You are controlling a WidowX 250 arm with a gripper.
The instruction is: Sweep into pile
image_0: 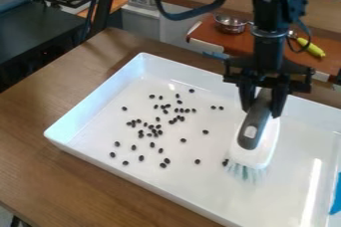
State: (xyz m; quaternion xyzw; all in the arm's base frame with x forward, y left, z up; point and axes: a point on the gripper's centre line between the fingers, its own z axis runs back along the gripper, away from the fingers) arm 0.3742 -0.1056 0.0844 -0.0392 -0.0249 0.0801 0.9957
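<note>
And here's the gripper (pixel 263 102), clamped on the brush (pixel 254 129), bristles down in the right half of the white tray (pixel 143 185)! Dark beans (pixel 154 130) lie scattered to its left, a couple right beside the bristles!

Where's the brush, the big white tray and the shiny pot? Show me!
Brush (pixel 252 140): camera view, on its grey handle.
Tray (pixel 293 146): camera view, on its bare floor.
Pot (pixel 230 28): camera view, on its metal side.

The gripper (pixel 262 107) holds a brush (pixel 261 144) over the white tray (pixel 75 127) – dark beans (pixel 167 161) lie scattered beside it.
</note>
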